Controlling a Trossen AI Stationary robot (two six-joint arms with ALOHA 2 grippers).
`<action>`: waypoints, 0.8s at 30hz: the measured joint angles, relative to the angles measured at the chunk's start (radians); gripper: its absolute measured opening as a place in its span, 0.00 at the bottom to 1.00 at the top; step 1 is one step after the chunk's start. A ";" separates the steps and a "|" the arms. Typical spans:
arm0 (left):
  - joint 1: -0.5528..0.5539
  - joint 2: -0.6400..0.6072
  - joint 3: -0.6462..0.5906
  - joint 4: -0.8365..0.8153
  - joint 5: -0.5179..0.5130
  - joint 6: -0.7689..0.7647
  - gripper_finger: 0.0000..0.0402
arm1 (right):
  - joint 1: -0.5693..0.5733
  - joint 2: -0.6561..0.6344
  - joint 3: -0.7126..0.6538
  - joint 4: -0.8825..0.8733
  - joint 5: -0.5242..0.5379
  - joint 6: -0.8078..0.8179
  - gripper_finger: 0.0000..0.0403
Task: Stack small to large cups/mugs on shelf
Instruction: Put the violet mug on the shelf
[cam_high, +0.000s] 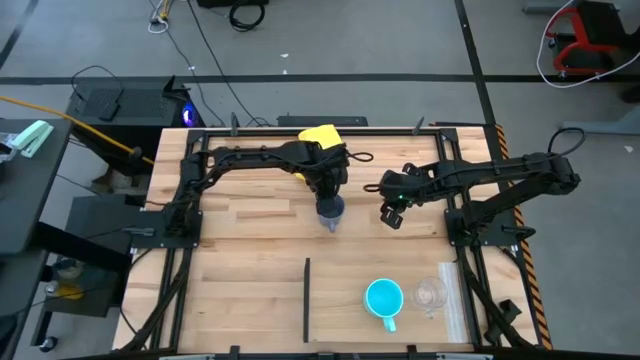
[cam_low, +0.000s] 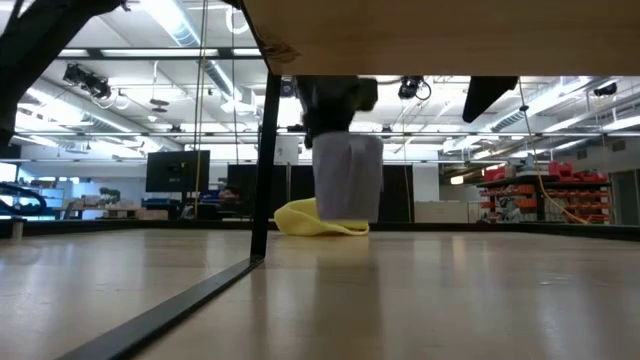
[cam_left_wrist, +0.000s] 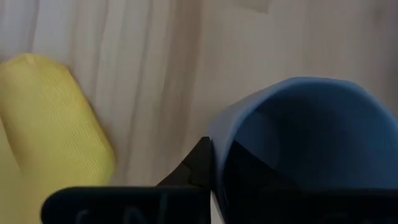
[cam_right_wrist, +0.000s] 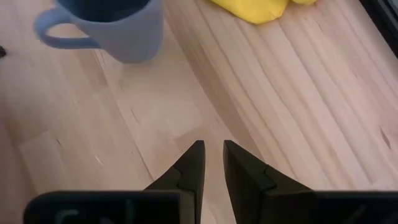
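The grey-blue mug (cam_high: 331, 213) hangs under my left gripper (cam_high: 326, 188) near the table's middle, clear of the wood in the low view (cam_low: 347, 178); its handle shows in the right wrist view (cam_right_wrist: 59, 34). My right gripper (cam_high: 391, 212) hovers to the mug's right with its fingers (cam_right_wrist: 212, 163) almost together on nothing. The bright cyan mug (cam_high: 384, 298) and the small clear cup (cam_high: 430, 295) stand upright near the table's near right edge. My left gripper holds the grey-blue mug by its rim (cam_left_wrist: 219, 146), one finger (cam_left_wrist: 198, 163) outside the wall and the other inside the hollow. The fingers come from above, pointing down. The mug hangs upright below them, lifted clear of the table (cam_low: 347, 215).
A yellow cloth (cam_high: 322, 137) lies at the far edge behind the mug (cam_low: 300, 220). A thin black strip (cam_high: 306, 295) runs along the near half of the table. A wooden board (cam_low: 420, 35) spans the top of the low view, with a black post (cam_low: 262, 170) under it.
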 joint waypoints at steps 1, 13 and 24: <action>-0.001 -0.014 0.001 -0.010 0.002 -0.001 0.07 | 0.000 0.000 0.000 0.009 0.000 0.001 0.16; -0.034 -0.155 0.016 -0.110 0.002 -0.042 0.07 | 0.003 -0.001 0.000 0.016 0.028 -0.025 0.17; -0.123 -0.161 0.340 -0.341 -0.078 -0.052 0.07 | 0.006 -0.069 0.000 0.128 0.037 -0.069 0.16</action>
